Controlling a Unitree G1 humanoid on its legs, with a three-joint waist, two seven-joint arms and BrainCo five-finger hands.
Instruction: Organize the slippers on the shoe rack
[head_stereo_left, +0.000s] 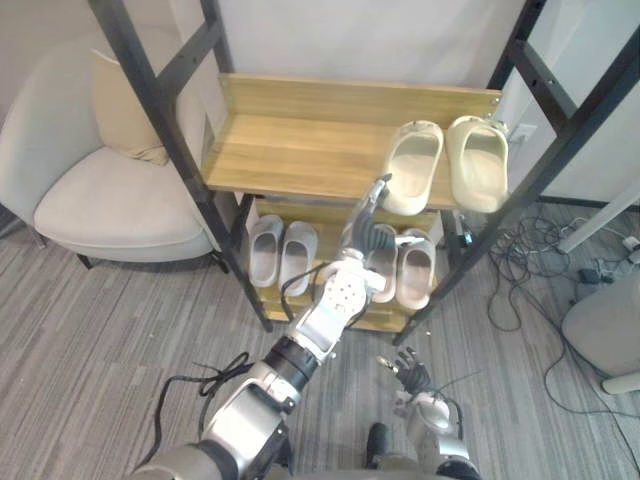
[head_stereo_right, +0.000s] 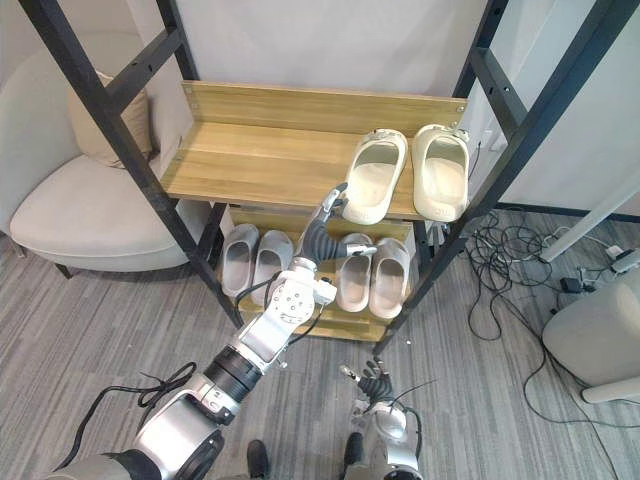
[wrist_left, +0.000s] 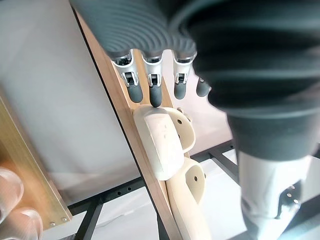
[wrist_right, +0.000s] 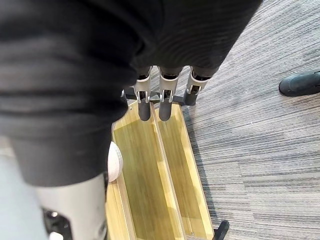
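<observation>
Our shoe rack keeps the cream slippers paired on its top shelf, with two grey pairs below. Our left hand reaches up, fingers straight and empty, perhaps touching the nearer one to square it. Our right hand hangs low and relaxed above grey carpet, with an armchair nearby.
</observation>
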